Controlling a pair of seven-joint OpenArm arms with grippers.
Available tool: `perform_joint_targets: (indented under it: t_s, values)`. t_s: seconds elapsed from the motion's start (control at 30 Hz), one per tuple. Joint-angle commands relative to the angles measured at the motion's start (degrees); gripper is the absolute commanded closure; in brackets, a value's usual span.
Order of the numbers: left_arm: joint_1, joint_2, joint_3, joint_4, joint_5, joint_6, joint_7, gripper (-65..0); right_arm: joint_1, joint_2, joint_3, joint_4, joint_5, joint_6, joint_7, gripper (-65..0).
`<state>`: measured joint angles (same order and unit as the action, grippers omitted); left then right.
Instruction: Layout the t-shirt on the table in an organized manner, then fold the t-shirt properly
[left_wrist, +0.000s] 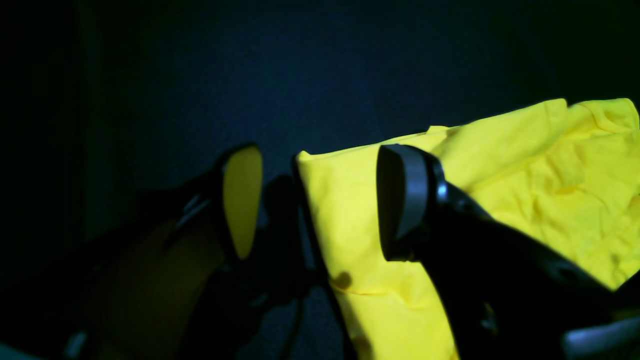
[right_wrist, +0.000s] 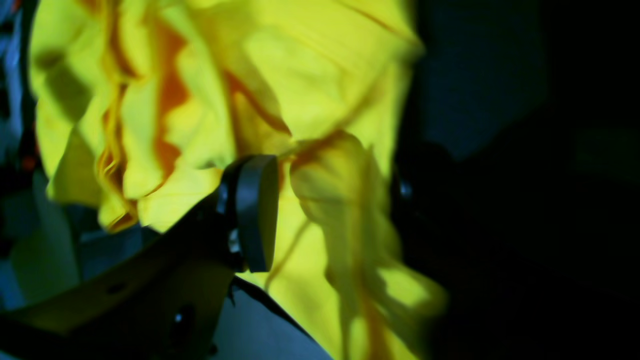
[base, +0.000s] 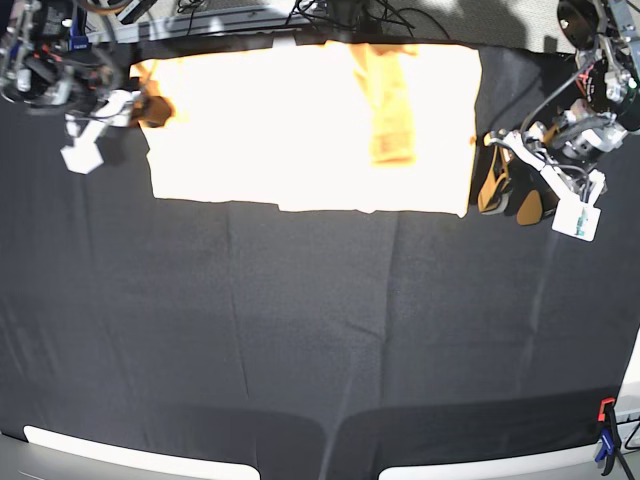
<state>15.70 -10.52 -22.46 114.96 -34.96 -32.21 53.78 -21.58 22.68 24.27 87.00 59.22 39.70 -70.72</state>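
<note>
Two arms are flanking the t-shirt (base: 300, 130), which is lying spread near the table's (base: 320, 340) far edge. The left end effector (left_wrist: 320, 200) is partly open beside the hem. The right end effector (right_wrist: 325, 210) is straddling bunched cloth, grip unclear. Layout looks nearly done; folding needs fresh grasps.

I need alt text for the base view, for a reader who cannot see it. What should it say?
A pale yellow t-shirt lies spread along the far edge of a black table, seen from above. The right gripper is at the shirt's left end and the left gripper stands open just off its right end.
</note>
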Motion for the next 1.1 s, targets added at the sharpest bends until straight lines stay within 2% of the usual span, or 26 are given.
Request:
perform_joint_targets:
  t_s: [0.0, 0.13, 0.2, 0.27, 0.37, 0.4, 0.57, 0.77, 0.9, 1.07]
  values:
    - [-0.4, -0.6, -0.1, 0.8, -1.1, -0.4, -1.6, -32.9, 0.0, 0.5, -1.2, 0.4, -0.5, 0.3, -0.2, -29.1]
    - [-0.4, -0.6, -0.1, 0.8, -1.1, -0.4, -1.6, -32.9, 0.3, 0.5, -6.1, 0.4, -1.1, 0.3, 2.8, -29.1]
    - [-0.3, -0.6, -0.1, 0.8, -1.1, -0.4, -1.6, -32.9, 1.1, 0.5, -7.6, 0.4, -3.8, 0.3, 4.1, -28.4]
    - [0.0, -0.7, -0.1, 0.8, -1.1, -0.4, -1.6, -32.9, 2.0, 0.5, -8.2, 0.4, -6.9, 0.3, 5.3, -20.8]
    - [1.1, -0.7, -0.1, 0.8, -1.1, -0.4, -1.6, -32.9, 3.2, 0.5, -7.8, 0.4, -9.5, 0.3, 8.0, -1.3]
    - [1.5, -0.7, -0.1, 0.8, -1.0, -0.4, -1.7, -32.9, 3.5, 0.5, -7.3, 0.4, -10.1, 0.3, 8.7, 0.0]
    - [3.7, -0.7, -0.1, 0.8, 3.2, -0.4, -5.5, -32.9, 4.8, 0.7, -0.3, 0.7, -12.7, 0.3, 8.8, 0.0]
    - [5.8, -0.7, -0.1, 0.8, 4.9, -0.4, -7.6, -32.9, 4.3, 1.0, 8.0, 4.7, -11.0, 0.3, 5.9, 0.0]
    - [5.9, -0.7, -0.1, 0.8, 4.9, -0.4, -7.6, -32.9, 1.1, 0.3, 7.4, 14.8, -7.3, 0.3, 5.7, 0.0]
    - [6.2, -0.7, -0.1, 0.8, 4.8, -0.4, -7.6, -32.9, -1.0, -3.5, 2.8, 28.7, -6.5, -1.7, 5.4, 0.0]
